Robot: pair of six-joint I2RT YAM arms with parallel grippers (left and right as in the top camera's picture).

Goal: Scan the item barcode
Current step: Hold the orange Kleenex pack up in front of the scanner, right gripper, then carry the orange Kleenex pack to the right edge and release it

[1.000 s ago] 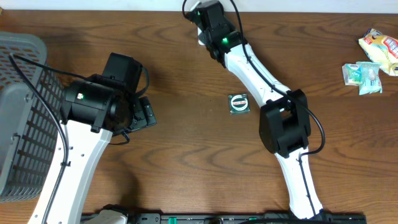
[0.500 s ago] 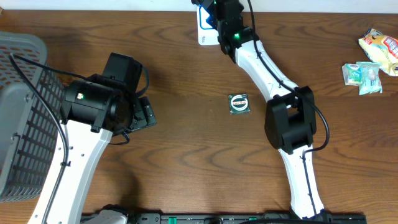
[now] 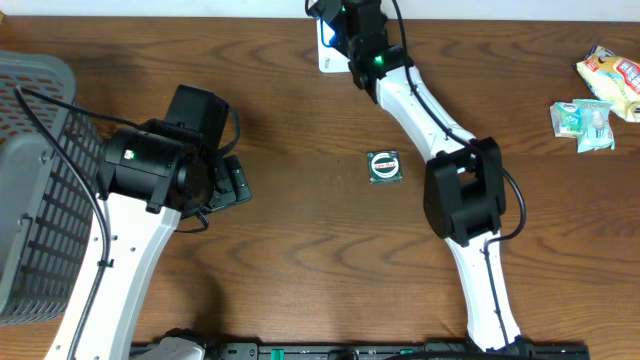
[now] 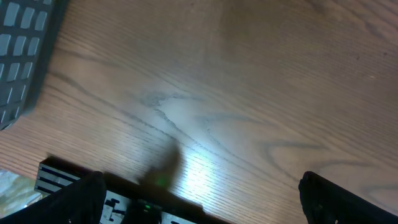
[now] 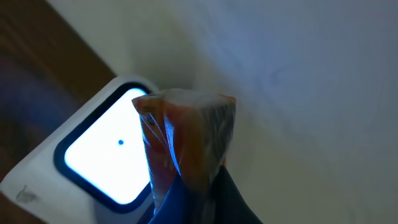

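**Overhead:** The right gripper (image 3: 338, 28) is at the far edge of the grained wood table (image 3: 300, 260), over a flat white scanner (image 3: 324, 58) that glows blue. The left gripper (image 3: 233, 186) hangs beside a grey lattice basket (image 3: 30, 150). A square green sachet (image 3: 384, 166) lies mid-table. Crinkled snack packs (image 3: 600, 95) lie at the right edge.

**Left wrist:** The jaws are spread wide with nothing between them, above bare wood.

**Right wrist:** The jaws are clamped on a crumpled, orange, film-wrapped packet (image 5: 186, 134). It is held just in front of the scanner's rounded, lit window.
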